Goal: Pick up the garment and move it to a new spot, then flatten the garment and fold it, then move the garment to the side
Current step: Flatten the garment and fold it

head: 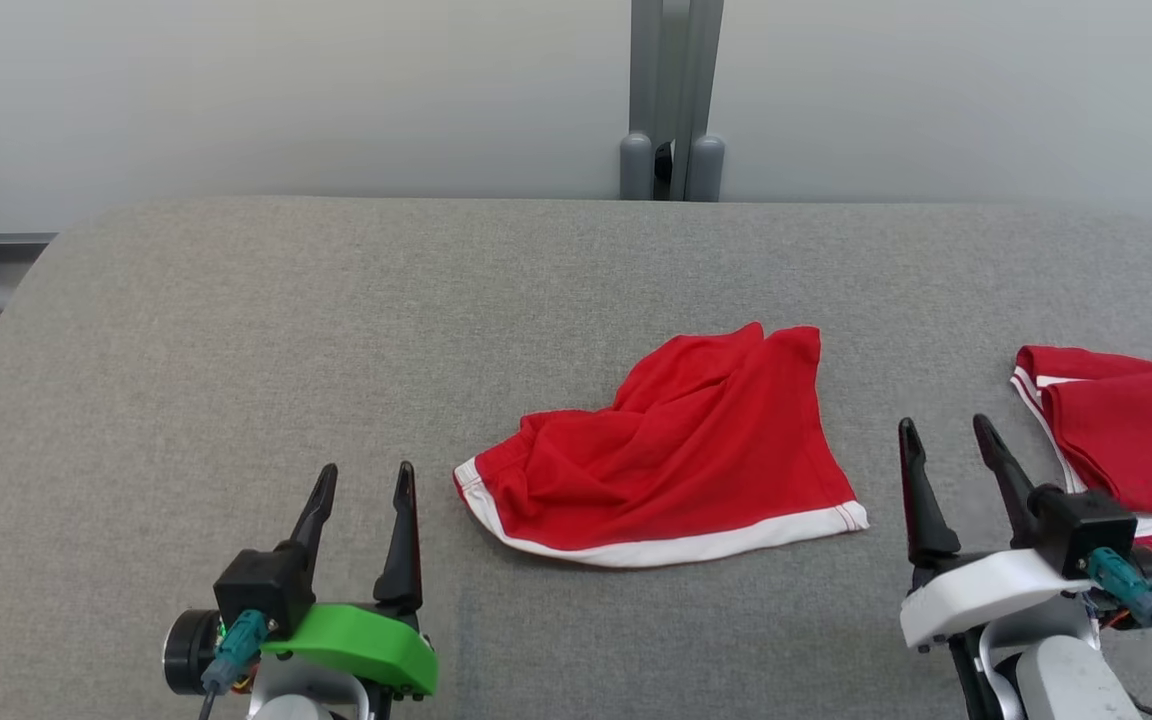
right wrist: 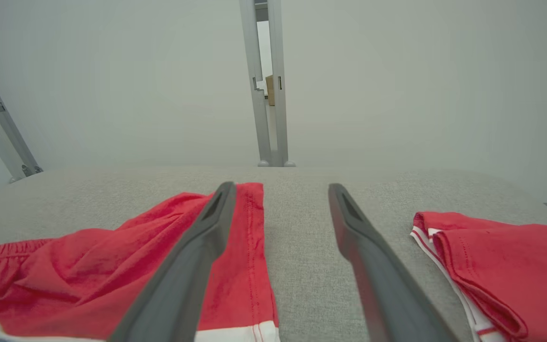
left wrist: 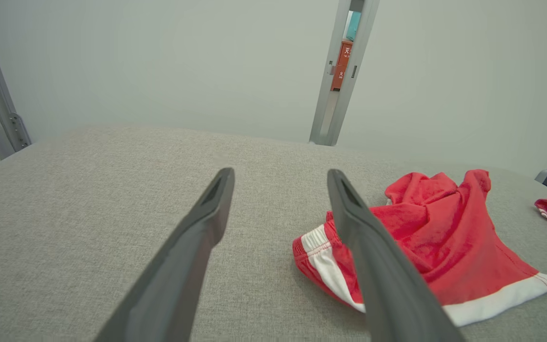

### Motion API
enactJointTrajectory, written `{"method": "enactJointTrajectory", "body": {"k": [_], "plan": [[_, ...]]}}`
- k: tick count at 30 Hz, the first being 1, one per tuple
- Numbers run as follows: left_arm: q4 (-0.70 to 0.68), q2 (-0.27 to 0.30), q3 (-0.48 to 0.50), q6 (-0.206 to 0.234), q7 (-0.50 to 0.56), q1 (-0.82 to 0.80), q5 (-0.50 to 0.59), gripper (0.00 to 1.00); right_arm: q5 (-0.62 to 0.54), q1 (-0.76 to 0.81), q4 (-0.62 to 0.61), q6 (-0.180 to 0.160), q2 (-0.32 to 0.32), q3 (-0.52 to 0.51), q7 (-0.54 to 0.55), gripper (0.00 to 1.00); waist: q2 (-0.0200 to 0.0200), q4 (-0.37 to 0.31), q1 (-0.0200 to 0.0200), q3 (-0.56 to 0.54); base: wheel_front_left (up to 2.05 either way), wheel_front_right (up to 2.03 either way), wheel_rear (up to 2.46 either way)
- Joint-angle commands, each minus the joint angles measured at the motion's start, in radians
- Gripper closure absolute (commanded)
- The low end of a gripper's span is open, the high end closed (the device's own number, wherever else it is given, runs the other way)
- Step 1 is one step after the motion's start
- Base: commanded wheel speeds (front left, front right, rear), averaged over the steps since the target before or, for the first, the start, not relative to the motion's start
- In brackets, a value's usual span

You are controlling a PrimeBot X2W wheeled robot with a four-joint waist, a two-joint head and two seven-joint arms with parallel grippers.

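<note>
So we've got the red garment (head: 676, 460) lying rumpled just right of center in the head view, on the grey table (head: 236, 330). At lower left our left gripper (head: 366, 467) is spread wide, holding nothing. At lower right our right gripper (head: 942, 422) is wide and empty too, between the garment and a folded red piece (head: 1126, 440) at the right edge.

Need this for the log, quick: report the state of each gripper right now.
Left gripper: open, holding nothing, apart from the crumpled red garment.
Right gripper: open, holding nothing, left of the folded red garment.
</note>
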Motion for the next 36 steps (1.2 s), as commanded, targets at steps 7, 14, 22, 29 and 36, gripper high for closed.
{"method": "enactJointTrajectory", "body": {"k": [7, 14, 22, 29, 36], "plan": [[0.007, -0.004, 0.008, -0.006, -0.003, 0.026, 0.004, 0.0, 0.063, 0.06, -0.025, -0.002, 0.0, 0.033, -0.002, 0.0, 0.0, 0.007, 0.0, -0.011, 0.0, 0.0, 0.0], [0.015, -0.006, 0.016, -0.005, -0.003, 0.02, 0.008, 0.0, 0.064, 0.068, -0.018, -0.002, 0.0, 0.043, -0.002, 0.0, 0.0, 0.01, 0.0, -0.01, 0.0, 0.0, 0.0], [0.02, -0.009, 0.015, -0.01, -0.003, 0.02, 0.011, 0.0, 0.042, 0.067, -0.011, -0.002, 0.0, 0.023, -0.002, 0.0, 0.0, 0.012, 0.0, -0.005, 0.0, 0.0, 0.0], [0.019, -0.01, 0.012, -0.012, -0.003, 0.013, 0.012, 0.0, -0.147, 0.058, 0.07, -0.002, 0.0, 0.008, 0.028, 0.0, 0.0, 0.025, 0.0, 0.018, 0.0, 0.0, 0.0], [0.019, -0.012, 0.008, -0.013, -0.003, -0.012, 0.018, 0.0, -0.268, -0.023, 0.222, -0.002, -0.003, -0.012, 0.061, 0.0, 0.0, 0.065, 0.0, 0.07, 0.0, 0.0, 0.0]]}}
